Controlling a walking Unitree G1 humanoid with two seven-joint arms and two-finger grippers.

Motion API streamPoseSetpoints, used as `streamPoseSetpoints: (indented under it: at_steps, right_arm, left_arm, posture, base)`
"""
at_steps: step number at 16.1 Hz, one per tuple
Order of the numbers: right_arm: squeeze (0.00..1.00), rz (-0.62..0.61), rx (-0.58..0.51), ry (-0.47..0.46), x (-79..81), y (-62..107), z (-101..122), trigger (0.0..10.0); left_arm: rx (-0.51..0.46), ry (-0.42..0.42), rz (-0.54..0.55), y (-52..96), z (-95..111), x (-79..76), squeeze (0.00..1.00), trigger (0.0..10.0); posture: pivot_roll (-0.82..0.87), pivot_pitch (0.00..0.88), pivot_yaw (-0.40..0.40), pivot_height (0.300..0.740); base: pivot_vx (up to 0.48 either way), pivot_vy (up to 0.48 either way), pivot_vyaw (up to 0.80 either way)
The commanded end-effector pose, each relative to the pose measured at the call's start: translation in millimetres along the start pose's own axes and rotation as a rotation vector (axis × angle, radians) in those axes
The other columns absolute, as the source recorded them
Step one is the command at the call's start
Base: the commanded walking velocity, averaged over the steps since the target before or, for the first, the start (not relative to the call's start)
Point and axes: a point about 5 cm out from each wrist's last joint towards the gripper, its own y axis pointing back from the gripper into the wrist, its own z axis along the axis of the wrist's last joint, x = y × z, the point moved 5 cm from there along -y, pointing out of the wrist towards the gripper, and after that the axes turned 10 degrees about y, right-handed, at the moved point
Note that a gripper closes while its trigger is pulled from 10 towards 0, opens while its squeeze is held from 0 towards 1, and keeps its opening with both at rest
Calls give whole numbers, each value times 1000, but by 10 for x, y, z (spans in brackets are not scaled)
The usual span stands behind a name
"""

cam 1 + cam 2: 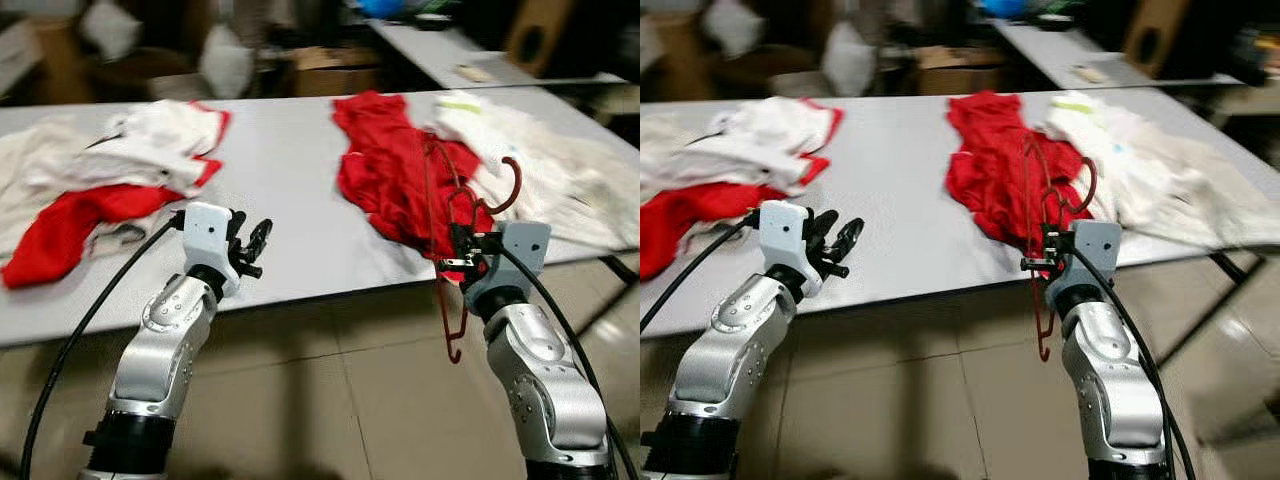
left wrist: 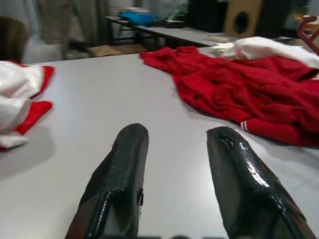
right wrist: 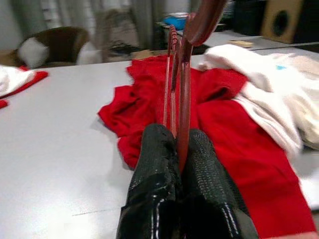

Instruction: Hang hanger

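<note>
The right pincer (image 1: 462, 262) is shut tight on a red hanger (image 1: 452, 250). It holds it at the front edge of the counter (image 1: 290, 190), just before the red shirt (image 1: 390, 170). The hanger stands up and down, with its hook (image 1: 507, 185) on top, tipped toward the white clothes (image 1: 540, 160), and its lower end hanging past the counter edge. The left pincer (image 1: 255, 245) is wide open with nothing in it, over the front edge, well apart from the hanger. I see no rail to hang it on.

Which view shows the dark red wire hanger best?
The left eye view: the dark red wire hanger shows from hook to bottom, pinched by the right gripper. The right eye view matches. The right wrist view gives only wires between shut fingers; the left wrist, an edge.
</note>
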Motion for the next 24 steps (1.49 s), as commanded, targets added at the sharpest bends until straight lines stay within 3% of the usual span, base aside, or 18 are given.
streamPoseSetpoints:
  at_steps: [1,3,6,9,12,17,21,24]
  right_arm:
    - [0,-4,-9,-21,-5,-8,43,10000]
    - [0,-16,-9,-55,-21,-3,45,10000]
    - [0,-21,-6,-63,-31,9,38,10000]
    - [0,-8,-13,-15,-20,7,58,10000]
    - [0,28,-18,5,26,-14,84,10000]
    - [0,38,-13,15,30,-47,83,10000]
    - [0,15,-10,42,-7,-51,68,10000]
    - [0,106,-12,33,106,-21,70,10000]
  left_arm:
    - [5,-13,9,-10,6,25,0,10000]
    - [2,-62,1,-16,9,5,0,10000]
    - [24,-57,-22,-26,-40,-58,0,10000]
    - [48,-63,-3,-25,-94,-26,63,10000]
    - [-18,-49,-33,-58,5,-46,31,10000]
    - [-16,-38,-51,-72,-9,-94,39,10000]
    - [-10,-53,-57,-75,-26,-91,43,10000]
    - [-33,-79,2,-92,21,16,47,10000]
  posture:
    - [-52,0,-39,740]
    - [-53,0,-38,740]
    - [-56,0,-33,740]
    - [-60,0,-28,740]
    - [-66,0,-28,740]
    - [-60,0,-35,740]
    - [-62,0,-31,740]
    - [-68,0,-24,740]
  base:
    - [0,296,-788]
    - [0,-169,-756]
    - [0,-320,0]
    - [0,0,0]
    - [0,0,-146]
    - [322,0,-800]
    - [339,0,0]
    - [339,0,0]
